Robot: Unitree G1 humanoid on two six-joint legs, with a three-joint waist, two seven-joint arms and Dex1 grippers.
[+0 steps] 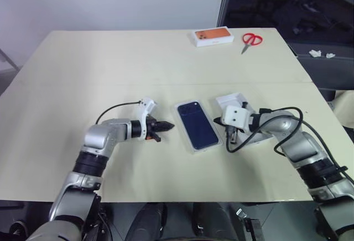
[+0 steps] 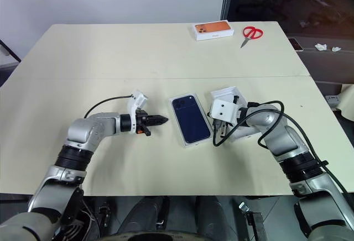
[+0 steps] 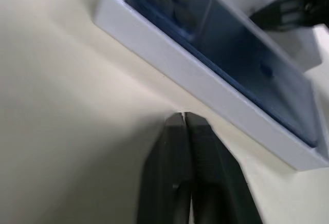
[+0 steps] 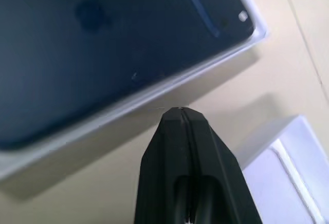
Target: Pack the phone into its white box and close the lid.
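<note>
- In the middle of the table (image 1: 83,86), the phone (image 1: 197,124) lies flat, back up, inside the white box (image 1: 193,148), its camera cluster at the far corner.
- Just right of the box sits the lid (image 1: 235,100), open side up as far as I can tell; part of it is hidden behind the right arm's wrist.
- The left gripper (image 1: 164,126) is low over the table just left of the box, fingers pressed together and holding nothing; in the left wrist view its tips (image 3: 184,118) point at the box's long wall, close to it but apart.
- The right gripper (image 4: 180,113) is between the box and the lid, also clenched and empty, its tips near the box's right wall without touching.
- Far behind the box, near the table's back edge, lie an orange-topped box (image 1: 212,36) and red scissors (image 1: 250,40), well apart from the work.
- Judged from this: the packing is done, since the phone is seated in the box. Closing is all still left, because the lid has to be picked up, turned over and fitted down onto the box.
- Both grippers must open before either can take the lid.
</note>
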